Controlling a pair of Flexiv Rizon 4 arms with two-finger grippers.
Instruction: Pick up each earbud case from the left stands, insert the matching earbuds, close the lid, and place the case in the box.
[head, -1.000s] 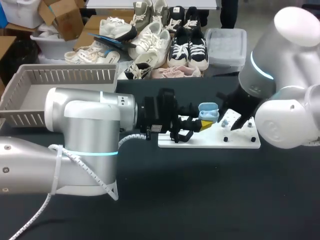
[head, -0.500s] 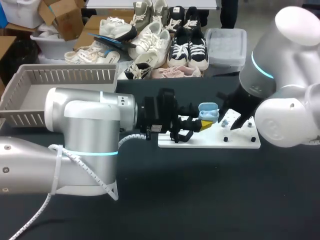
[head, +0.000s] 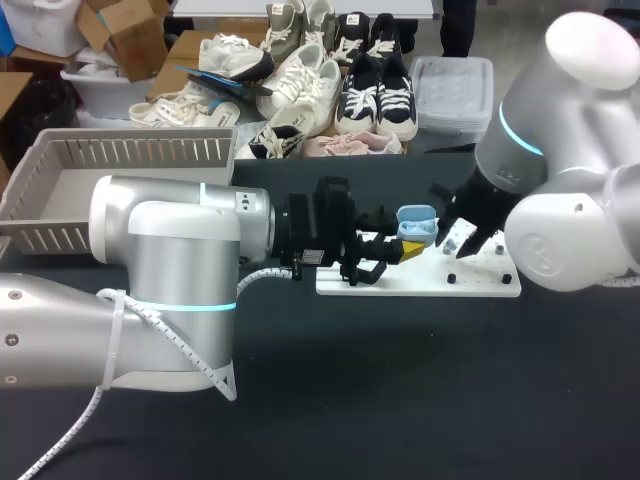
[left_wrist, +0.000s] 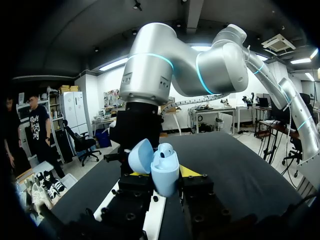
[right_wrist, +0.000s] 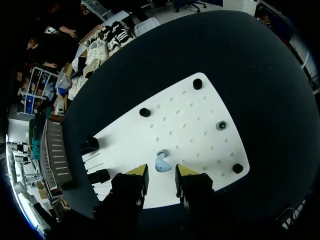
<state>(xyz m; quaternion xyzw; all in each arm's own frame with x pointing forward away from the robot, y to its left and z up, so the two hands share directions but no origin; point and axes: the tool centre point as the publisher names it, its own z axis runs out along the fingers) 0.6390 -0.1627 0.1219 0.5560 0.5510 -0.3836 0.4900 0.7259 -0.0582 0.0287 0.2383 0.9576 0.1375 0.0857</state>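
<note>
At the counter's (head: 400, 380) far left stands a grey slatted box (head: 60, 190). Right of it, the left pincer (left_wrist: 161, 176) is clamped on a pale blue earbud case (left_wrist: 165, 172), its lid open, with what seems to be a seated earbud (left_wrist: 165, 149) inside. Further right, the right pincer (right_wrist: 160, 175), fingers apart, hangs over a white pegboard (right_wrist: 200, 125), where a loose earbud (right_wrist: 161, 163) lies just ahead of its tips.

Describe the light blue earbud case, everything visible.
The earbud case is small and rounded, smooth light-blue plastic by its look. Its hinged lid stands open, tilted back. One earbud seems seated in its top. It stands upright, pinched between the fingers of the left gripper, over the white board.
</note>
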